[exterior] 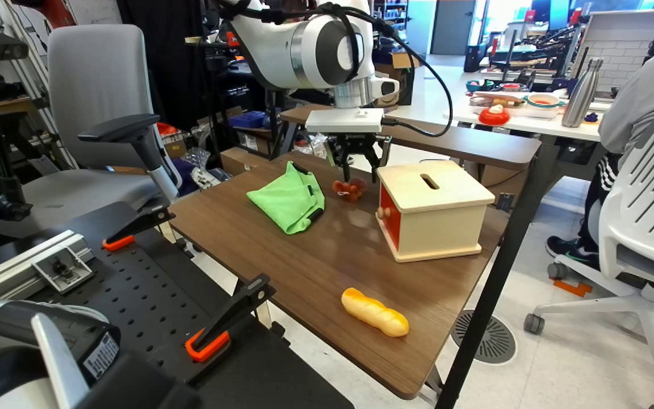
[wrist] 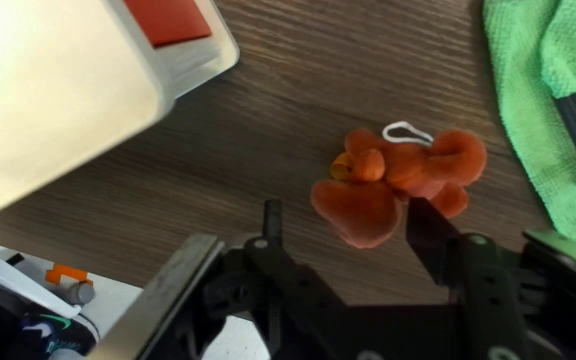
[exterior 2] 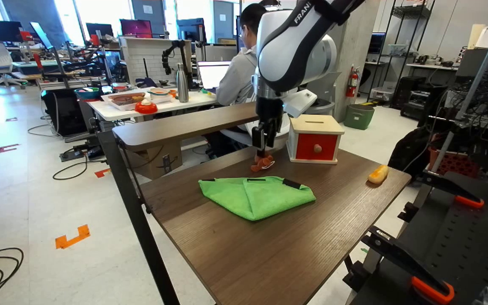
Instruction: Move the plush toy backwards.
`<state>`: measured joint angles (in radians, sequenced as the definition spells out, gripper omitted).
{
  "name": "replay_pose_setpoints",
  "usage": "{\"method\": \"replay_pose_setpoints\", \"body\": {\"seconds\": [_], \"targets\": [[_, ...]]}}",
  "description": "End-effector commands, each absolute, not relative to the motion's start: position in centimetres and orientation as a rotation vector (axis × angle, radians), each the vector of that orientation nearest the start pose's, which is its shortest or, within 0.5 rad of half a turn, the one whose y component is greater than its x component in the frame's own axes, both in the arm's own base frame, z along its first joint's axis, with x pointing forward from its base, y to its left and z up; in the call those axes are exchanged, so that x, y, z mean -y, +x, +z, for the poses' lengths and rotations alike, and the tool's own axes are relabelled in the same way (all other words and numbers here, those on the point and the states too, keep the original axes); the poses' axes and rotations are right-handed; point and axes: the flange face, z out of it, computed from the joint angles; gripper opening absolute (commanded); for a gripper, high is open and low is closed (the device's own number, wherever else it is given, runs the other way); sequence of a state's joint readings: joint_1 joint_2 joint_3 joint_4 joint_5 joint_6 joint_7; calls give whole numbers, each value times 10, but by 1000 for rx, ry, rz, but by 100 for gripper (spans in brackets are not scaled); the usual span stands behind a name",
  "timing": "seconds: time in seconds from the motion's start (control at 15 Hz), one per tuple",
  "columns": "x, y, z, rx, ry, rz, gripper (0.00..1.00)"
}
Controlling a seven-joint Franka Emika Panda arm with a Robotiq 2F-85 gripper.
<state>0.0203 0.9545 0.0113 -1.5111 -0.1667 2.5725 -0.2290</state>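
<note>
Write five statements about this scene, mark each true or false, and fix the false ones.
1. The plush toy and the bread lie on the table. True.
2. The jaws are shut on the plush toy. False: they stand open.
3. The box has a knob on its red panel. True.
4. The bread is inside the box. False: it lies outside, on the table.
5. In the wrist view, the plush toy lies between the box and the green cloth. True.

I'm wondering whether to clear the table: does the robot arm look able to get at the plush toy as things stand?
Likely yes: the open tool hangs above the plush toy with nothing seen between them, and the box and green cloth at either side sit apart from the toy.
</note>
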Motion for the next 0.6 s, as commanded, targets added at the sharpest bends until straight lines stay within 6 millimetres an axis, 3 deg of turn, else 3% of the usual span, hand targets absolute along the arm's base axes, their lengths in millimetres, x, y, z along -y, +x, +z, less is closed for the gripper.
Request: {"method": "replay_pose_setpoints", "body": {"seconds": [0.0, 0.4, 0.47, 0.53], "targets": [[-32, 698, 134, 598, -3172, -160, 97], [-34, 656, 203, 667, -3145, -229, 100], [-38, 683, 177, 643, -3157, -208, 100], [-38, 676, 189, 645, -3157, -212, 100]]}}
